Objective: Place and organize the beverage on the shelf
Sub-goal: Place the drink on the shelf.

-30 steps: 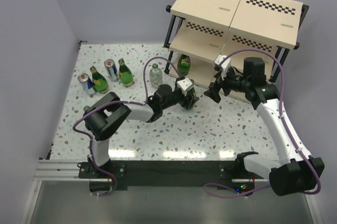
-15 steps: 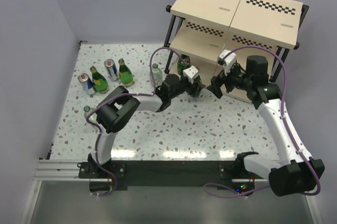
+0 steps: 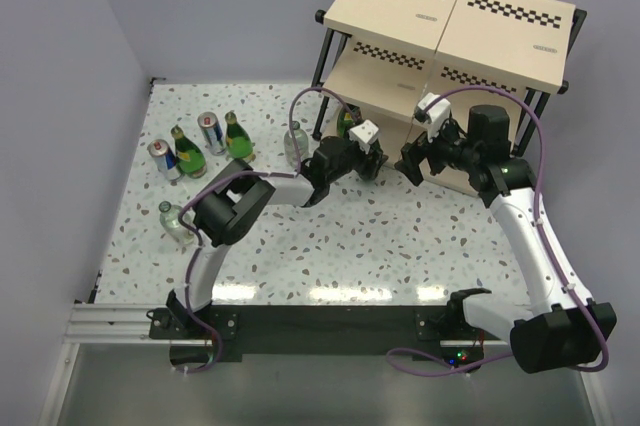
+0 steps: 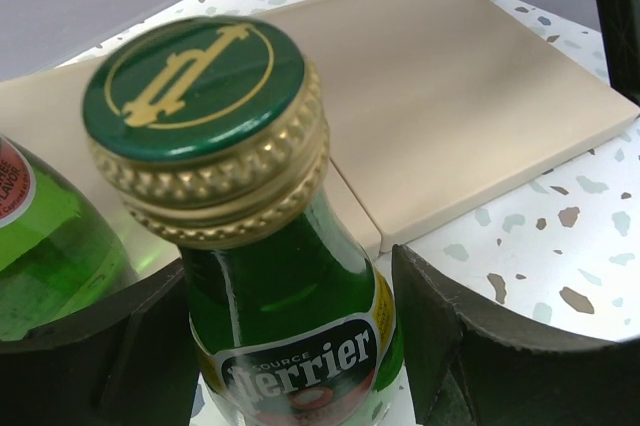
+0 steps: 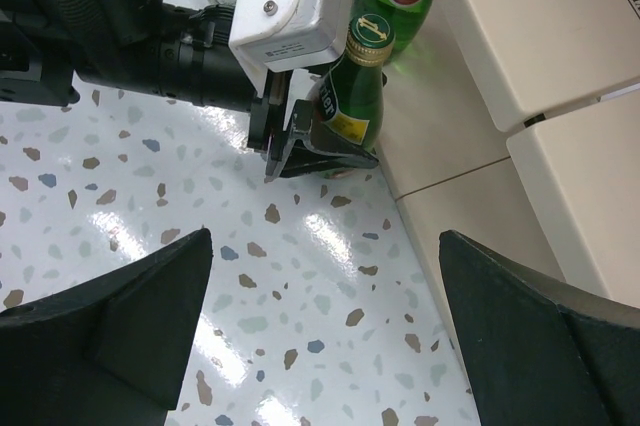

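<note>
While the left gripper (image 5: 318, 141) grips the upright green glass bottle (image 5: 352, 86) around its body, the shelf's pale beige lowest board (image 4: 480, 116) lies just ahead of its fingertips; the right gripper (image 3: 412, 160) hangs wide open nearby, holding nothing.

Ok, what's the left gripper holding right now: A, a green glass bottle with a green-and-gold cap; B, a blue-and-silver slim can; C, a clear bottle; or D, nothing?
A: the left gripper is closed on the green glass bottle with a green-and-gold cap, one finger on each side of its body.
</note>
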{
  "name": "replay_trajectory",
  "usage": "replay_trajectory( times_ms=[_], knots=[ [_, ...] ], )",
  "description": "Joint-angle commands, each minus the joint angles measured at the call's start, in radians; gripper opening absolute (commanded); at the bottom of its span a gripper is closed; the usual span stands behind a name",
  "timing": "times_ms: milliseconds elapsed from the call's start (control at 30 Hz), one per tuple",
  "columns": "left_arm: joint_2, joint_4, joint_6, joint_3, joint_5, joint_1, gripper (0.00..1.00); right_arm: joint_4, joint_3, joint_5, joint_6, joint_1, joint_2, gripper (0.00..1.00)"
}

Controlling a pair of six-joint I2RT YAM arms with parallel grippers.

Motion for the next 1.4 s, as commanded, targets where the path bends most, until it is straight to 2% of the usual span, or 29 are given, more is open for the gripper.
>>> replay_trajectory(
  times_ms=[0, 833, 1367],
  knots=[
    [-0.035, 0.193, -0.014, 0.081, -0.024, 0.006, 0.00, 0.035, 0.040, 0.002, 0.015, -0.006, -0.010, 0.99],
    [0.000, 0.216, 0.003, 0.127, -0.055, 0.010, 0.00, 0.038, 0.035, -0.005, 0.016, -0.011, -0.007, 0.99],
    [0.073, 0.194, 0.019, 0.237, -0.081, 0.013, 0.00, 0.035, 0.037, -0.007, 0.016, -0.016, -0.005, 0.99]
  ],
)
